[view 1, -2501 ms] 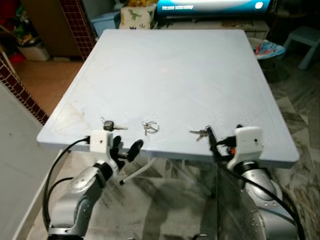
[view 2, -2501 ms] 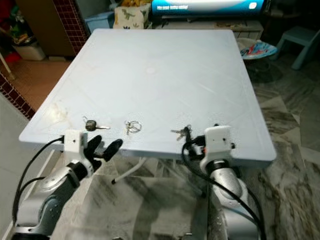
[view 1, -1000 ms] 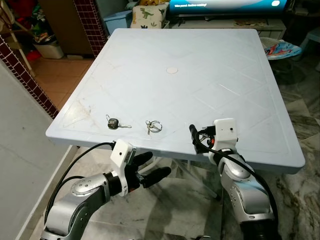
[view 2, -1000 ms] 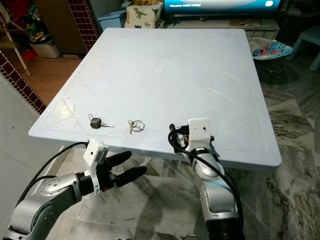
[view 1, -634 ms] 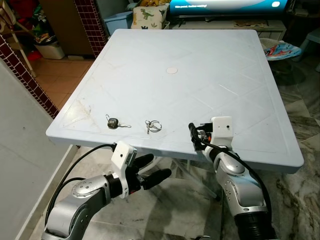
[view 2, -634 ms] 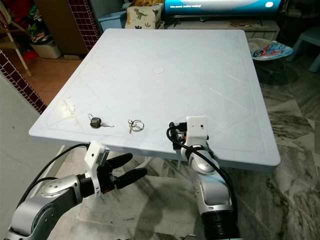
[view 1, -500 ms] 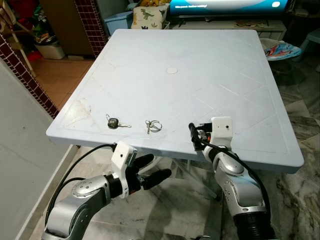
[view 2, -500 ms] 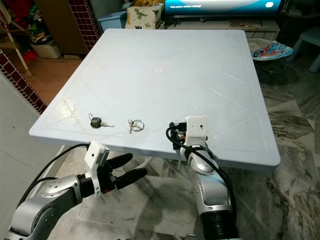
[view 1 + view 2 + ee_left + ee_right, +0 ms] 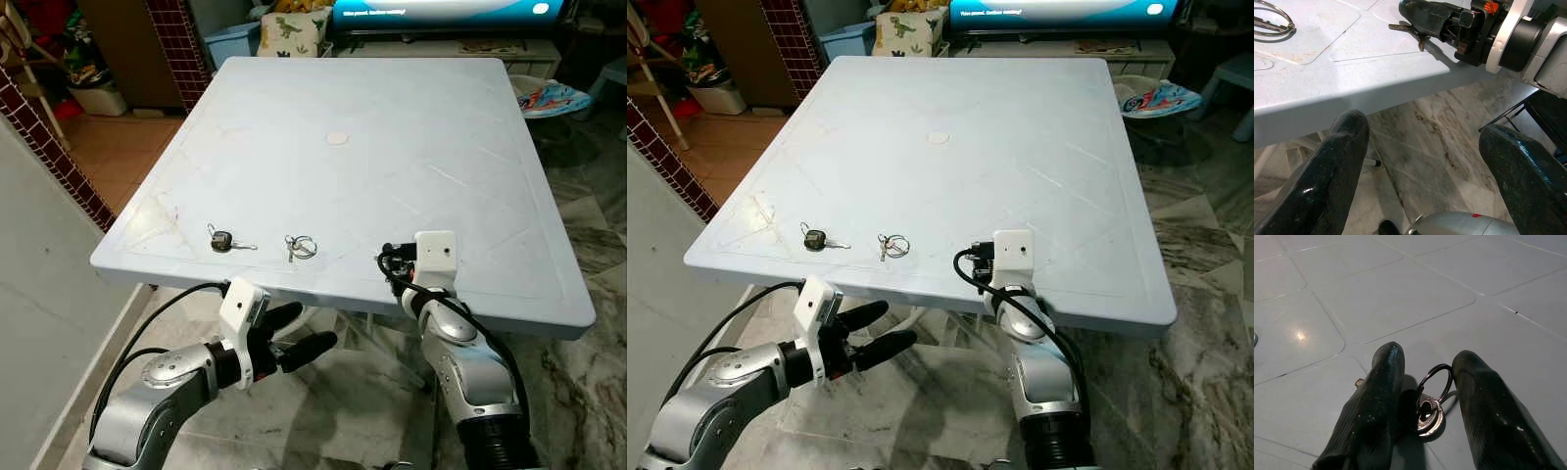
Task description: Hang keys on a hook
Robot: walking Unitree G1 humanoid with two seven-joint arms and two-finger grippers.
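**Closing on the key ring at the table's near edge**

While we stand at the pale blue table [image 9: 392, 117], our right gripper [image 9: 1425, 396] lies low on its top near the front edge. Its two black fingers [image 9: 1374, 396] are spread, one on each side of the keys [image 9: 1429, 412], whose ring stands up between them; nothing is pinched yet. Our left gripper [image 9: 299, 328] is held in front of the table edge, fingers apart and empty. Two more sets lie further left: a black-headed key [image 9: 221, 239] and a small ring with keys [image 9: 300, 247]. We judge the step to be the grasp. To do it well, we should close slowly on the ring itself, keeping the fingertips flat against the tabletop so the keys cannot skid away, then lift straight up.
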